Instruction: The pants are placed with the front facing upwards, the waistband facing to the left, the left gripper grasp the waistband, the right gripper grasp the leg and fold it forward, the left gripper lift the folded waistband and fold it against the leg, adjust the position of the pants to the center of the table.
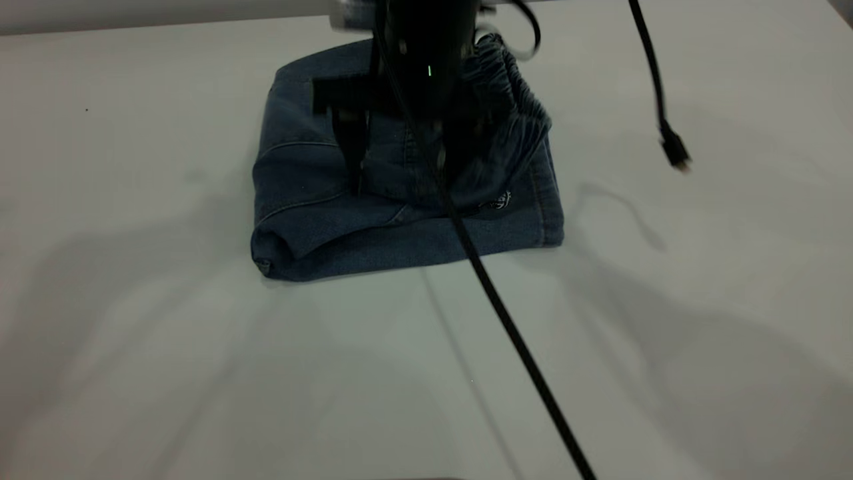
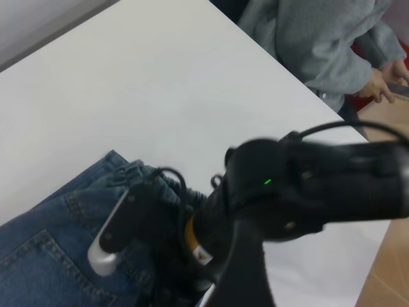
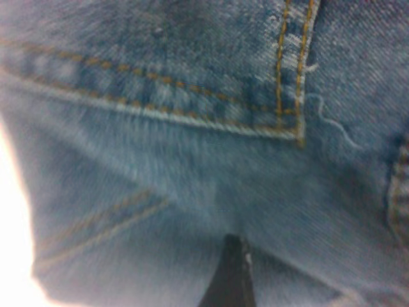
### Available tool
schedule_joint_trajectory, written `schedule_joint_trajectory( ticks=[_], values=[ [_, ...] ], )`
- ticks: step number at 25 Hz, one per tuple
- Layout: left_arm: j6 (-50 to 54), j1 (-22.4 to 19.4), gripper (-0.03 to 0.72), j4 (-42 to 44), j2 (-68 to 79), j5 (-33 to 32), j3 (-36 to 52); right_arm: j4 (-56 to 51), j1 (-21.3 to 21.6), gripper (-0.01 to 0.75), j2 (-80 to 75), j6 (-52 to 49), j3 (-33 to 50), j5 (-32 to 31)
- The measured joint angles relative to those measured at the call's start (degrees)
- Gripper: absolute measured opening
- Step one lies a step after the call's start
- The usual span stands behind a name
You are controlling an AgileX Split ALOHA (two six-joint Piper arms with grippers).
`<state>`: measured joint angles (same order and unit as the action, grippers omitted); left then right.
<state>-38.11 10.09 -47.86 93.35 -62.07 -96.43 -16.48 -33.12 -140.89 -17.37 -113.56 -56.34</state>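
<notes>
The pants (image 1: 313,200) lie folded into a thick blue denim bundle on the far middle of the white table (image 1: 133,373). Their ruffled waistband (image 1: 516,93) is on top at the bundle's right side. My right gripper (image 1: 400,167) is just over the bundle, open, its two black fingers set wide apart and clear of the denim. The right wrist view is filled with denim (image 3: 192,160) and orange pocket stitching, with one dark fingertip (image 3: 228,272) just over the cloth. The left wrist view looks down on the right arm (image 2: 307,185), the pants (image 2: 38,256) and the waistband (image 2: 131,173). My left gripper is out of view.
A black cable (image 1: 506,320) runs from the right arm across the table to the near edge. A second cable with a plug (image 1: 675,152) hangs at the right. A person in a grey top (image 2: 319,38) stands beyond the table's edge.
</notes>
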Motion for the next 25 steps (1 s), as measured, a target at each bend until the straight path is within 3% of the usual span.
schedule_joint_trajectory(
  ticks=[7, 10, 14, 20, 25],
  values=[
    [0.0, 0.0, 0.57, 0.0, -0.3, -1.7, 0.0, 13.9, 0.0, 0.568, 8.0, 4.0, -11.6, -13.0],
    [0.0, 0.0, 0.57, 0.3, -2.3, -2.1, 0.0, 20.1, 0.0, 0.568, 11.9, 4.5, -12.6, -14.1],
    [0.4, 0.0, 0.57, 3.9, -8.2, -3.3, 0.0, 19.7, 0.0, 0.568, 17.2, 6.3, -12.1, -14.7],
    [4.0, 0.0, 0.57, 11.7, -18.7, -5.1, 0.0, 13.7, -0.1, 0.568, 32.1, 14.5, -2.5, -14.9],
    [7.7, 0.0, 0.57, 13.9, -25.9, -5.1, 0.1, 13.0, -0.1, 0.568, 48.8, 17.4, 12.4, -15.2]
  ],
)
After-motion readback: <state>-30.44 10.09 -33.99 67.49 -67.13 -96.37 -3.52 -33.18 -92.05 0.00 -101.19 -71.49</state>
